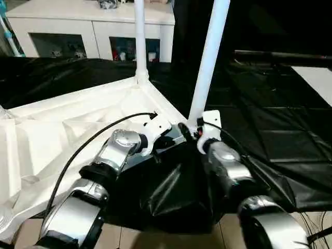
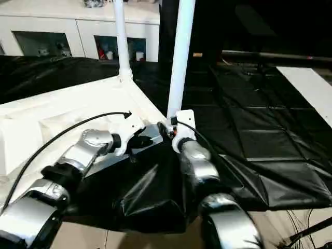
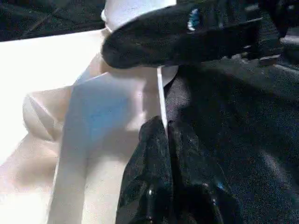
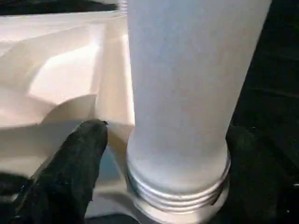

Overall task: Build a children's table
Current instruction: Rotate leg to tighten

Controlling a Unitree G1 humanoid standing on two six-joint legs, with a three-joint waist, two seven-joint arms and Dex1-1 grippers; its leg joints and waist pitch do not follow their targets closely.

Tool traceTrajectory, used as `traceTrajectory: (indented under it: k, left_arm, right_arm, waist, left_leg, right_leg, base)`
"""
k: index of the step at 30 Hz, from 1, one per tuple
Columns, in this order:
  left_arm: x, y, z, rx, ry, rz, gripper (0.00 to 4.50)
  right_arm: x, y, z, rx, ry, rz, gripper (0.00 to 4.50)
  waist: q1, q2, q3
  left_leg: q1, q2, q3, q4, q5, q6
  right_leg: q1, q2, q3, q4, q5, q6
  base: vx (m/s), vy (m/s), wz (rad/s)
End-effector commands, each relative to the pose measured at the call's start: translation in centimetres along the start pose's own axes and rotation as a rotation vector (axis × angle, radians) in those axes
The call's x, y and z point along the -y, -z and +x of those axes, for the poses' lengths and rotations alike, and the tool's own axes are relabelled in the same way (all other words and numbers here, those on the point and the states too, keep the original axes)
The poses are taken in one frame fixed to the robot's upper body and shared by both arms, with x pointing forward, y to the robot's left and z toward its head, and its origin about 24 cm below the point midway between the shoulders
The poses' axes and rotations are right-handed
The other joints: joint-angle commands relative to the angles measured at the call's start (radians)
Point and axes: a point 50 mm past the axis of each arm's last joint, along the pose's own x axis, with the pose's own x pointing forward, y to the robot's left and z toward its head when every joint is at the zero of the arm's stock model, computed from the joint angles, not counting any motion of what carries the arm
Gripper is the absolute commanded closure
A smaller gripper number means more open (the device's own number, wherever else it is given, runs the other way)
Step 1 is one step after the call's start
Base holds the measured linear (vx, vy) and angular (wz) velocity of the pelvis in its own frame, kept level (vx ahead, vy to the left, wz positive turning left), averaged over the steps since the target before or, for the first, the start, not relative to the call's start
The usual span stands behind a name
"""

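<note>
The right gripper [image 4: 180,177] straddles the near tube leg [image 1: 208,62] at its threaded base, fingers either side, the leg's long axis leaning slightly off upright over the tabletop's [image 1: 67,129] corner socket. The left gripper [image 1: 161,139], just beside, is closed.

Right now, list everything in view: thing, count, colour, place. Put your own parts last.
Tabletop: one, white, upside down on the black sheet, ribbed underside up.
Far leg: one, white, upright in the far corner socket.
Near leg: one, white, leaning slightly, its threaded base at the near corner socket.
Black sheet: one, black, covering the work table.
Cabinet: one, white, behind the tabletop, small items behind its glass doors.
Left gripper: black fingers, at the tabletop's near corner.
Right gripper: black fingers either side of the near leg's base.
Forearms: two, silver, reaching forward.
</note>
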Motion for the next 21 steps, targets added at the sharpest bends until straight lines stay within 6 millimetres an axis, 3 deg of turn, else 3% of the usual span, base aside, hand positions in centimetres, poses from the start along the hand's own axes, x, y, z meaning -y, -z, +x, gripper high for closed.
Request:
traceTrajectory:
  k: [1, 6, 8, 10, 15, 17, 21]
  left_arm:
    - [1.0, 2.0, 0.3, -0.087, 0.062, -0.002, 4.50]
    - [0.8, 2.7, -1.4, -0.089, 0.147, 0.030, 4.50]
    - [1.1, 2.7, -1.8, -0.076, 0.206, 0.039, 4.50]
    - [1.6, 2.7, -2.3, -0.058, 0.284, 0.049, 4.50]
    - [2.3, 3.1, -3.9, -0.101, 0.435, 0.071, 4.50]
    - [2.4, 3.2, -4.4, -0.115, 0.471, 0.055, 4.50]
    - [2.3, 3.4, -4.9, -0.129, 0.481, 0.071, 4.50]
  right_arm:
    - [-1.1, -1.1, 0.1, 0.052, -0.151, -0.076, 0.47]
    - [0.9, -0.9, -3.1, 0.012, -0.427, -0.348, 0.47]
    - [1.2, -1.0, -3.7, 0.008, -0.480, -0.379, 0.47]
    - [1.5, -1.3, -4.3, 0.005, -0.525, -0.391, 0.47]
    - [2.2, -2.5, -5.3, 0.018, -0.624, -0.384, 0.47]
    - [2.4, -2.4, -5.6, -0.007, -0.661, -0.390, 0.47]
    - [2.4, -2.1, -6.0, -0.047, -0.718, -0.395, 0.47]
  waist:
    - [0.007, 0.003, -0.053]
    - [0.012, 0.003, -0.053]
    - [0.011, 0.003, -0.053]
    - [0.009, 0.003, -0.051]
    - [0.017, 0.008, -0.051]
    - [0.029, 0.011, -0.050]
    - [0.033, 0.009, -0.050]
  left_leg:
    - [0.003, 0.013, 0.006, -0.058, -0.226, 0.039]
    - [-0.004, 0.012, 0.007, -0.049, -0.179, 0.082]
    - [0.003, 0.014, 0.007, -0.050, -0.203, 0.081]
    - [0.001, 0.016, 0.007, -0.052, -0.219, 0.080]
    - [0.009, 0.023, 0.012, -0.049, -0.215, 0.092]
    - [0.013, 0.024, 0.014, -0.050, -0.224, 0.085]
    - [0.009, 0.021, 0.012, -0.052, -0.226, 0.065]
  right_leg:
    - [0.040, -0.035, 0.025, -0.073, -0.090, -0.215]
    - [0.050, -0.034, 0.022, -0.064, 0.006, -0.239]
    - [0.046, -0.035, 0.023, -0.066, -0.021, -0.248]
    - [0.046, -0.034, 0.024, -0.067, -0.040, -0.256]
    - [0.040, -0.029, 0.024, -0.059, -0.005, -0.285]
    - [0.037, -0.030, 0.025, -0.060, -0.020, -0.285]
    - [0.041, -0.030, 0.024, -0.059, -0.034, -0.268]
  base:
    - [0.000, 0.000, 0.00]
    - [0.000, 0.000, 0.00]
    - [0.000, 0.000, 0.00]
    - [0.000, 0.000, 0.00]
    - [0.000, 0.000, 0.00]
    - [0.000, 0.000, 0.00]
    - [0.000, 0.000, 0.00]
